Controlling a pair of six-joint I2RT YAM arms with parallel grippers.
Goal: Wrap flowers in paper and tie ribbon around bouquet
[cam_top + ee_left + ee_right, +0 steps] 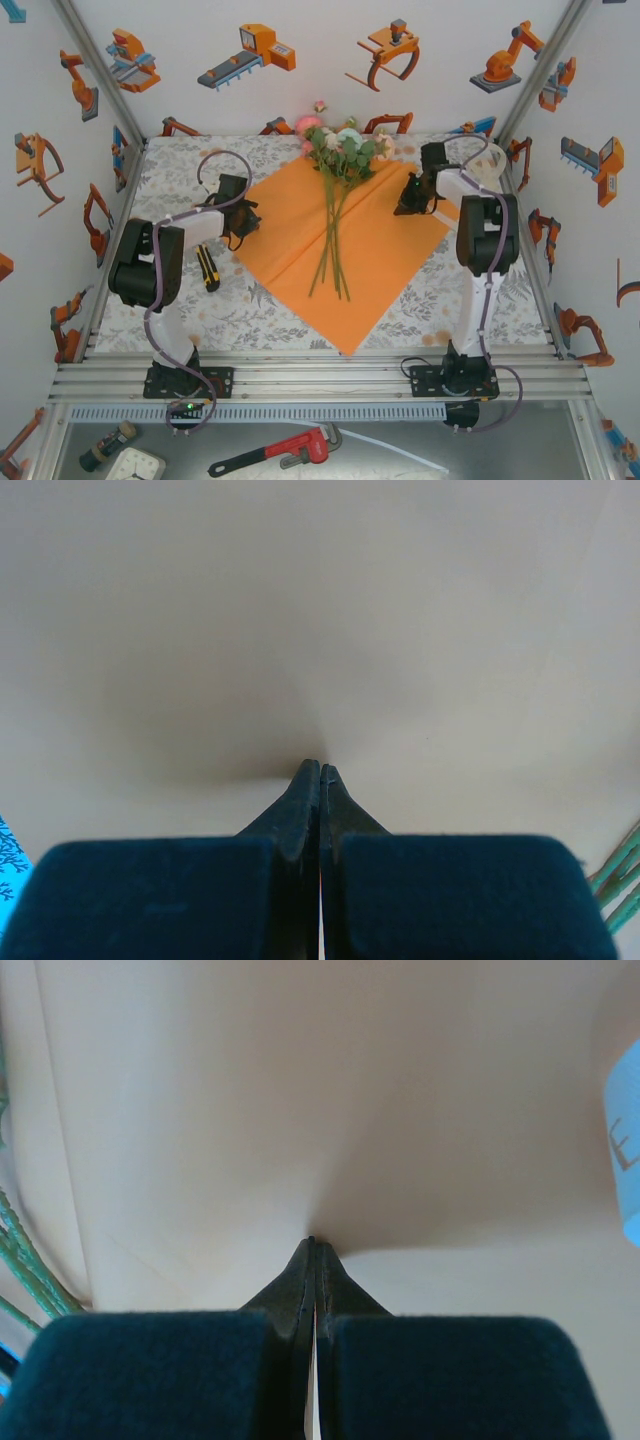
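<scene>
The flowers (340, 150) lie on the paper (385, 275), which is spread corner-on over the desk (200, 310). The blooms sit at the paper's far corner and the long stems (333, 240) run straight back toward the arm bases, so the bunch's long axis follows the sheet's middle line from far to near. That axis is what the coming fold turns on. The stems divide the sheet into a left flap and a right flap, and each flap has to be brought inward across the stems, at right angles to them. The left pincer (243, 215) sits at the sheet's upper left edge and the right pincer (410, 197) at the upper right edge. Both are well clear of the stems and roughly level with each other, so each arm is the nearer one for its own flap. From the left wrist, the left pincer (320, 767) is clenched tight, and a shadow on the pale sheet runs to its tips, with stems (620, 875) off to its right. From the right wrist, the right pincer (313, 1242) is likewise clenched, a shadow's edge runs out from its tips, and stems (20, 1250) lie to its left. Judging by those shadows, each pincer is shut on nothing, its tips just at the paper's surface. The wrap itself is not yet begun.
</scene>
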